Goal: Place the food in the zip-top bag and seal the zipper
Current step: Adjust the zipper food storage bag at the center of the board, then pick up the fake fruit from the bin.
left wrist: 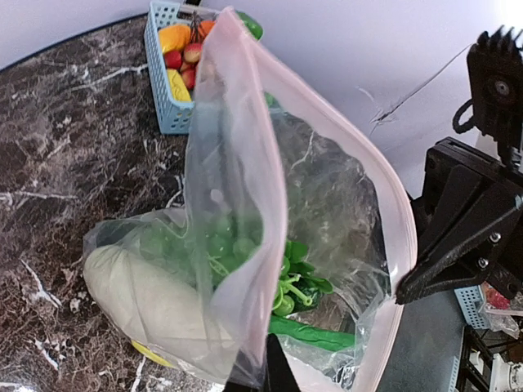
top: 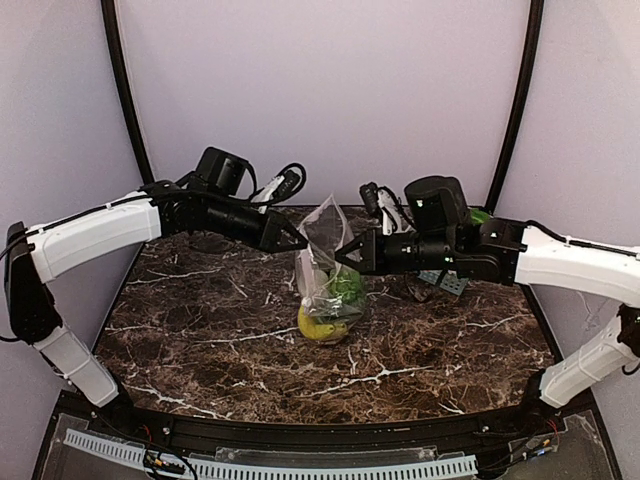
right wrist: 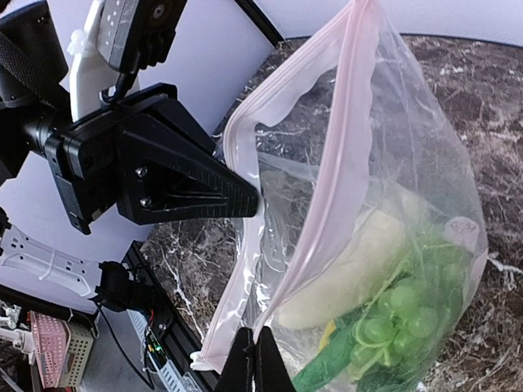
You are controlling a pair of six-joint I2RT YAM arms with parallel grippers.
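The clear zip-top bag (top: pixel 322 262) hangs above the table, held between both grippers. My left gripper (top: pixel 300 240) is shut on one side of its mouth edge, and its fingers show in the left wrist view (left wrist: pixel 265 377). My right gripper (top: pixel 346 254) is shut on the other side (right wrist: pixel 258 363). The pink zipper (left wrist: pixel 402 220) gapes open, its two strips apart. Inside lie a long white vegetable (left wrist: pixel 139 294), green grapes (left wrist: pixel 221 237), leafy greens (left wrist: pixel 304 278), a green cucumber (left wrist: pixel 320 335) and a yellow banana (top: pixel 318 326).
A blue slatted basket (left wrist: pixel 167 110) with red and yellow toy fruits stands at the back right of the marble table (top: pixel 200 330), partly behind my right arm (top: pixel 452 282). Black poles and pale walls close the back.
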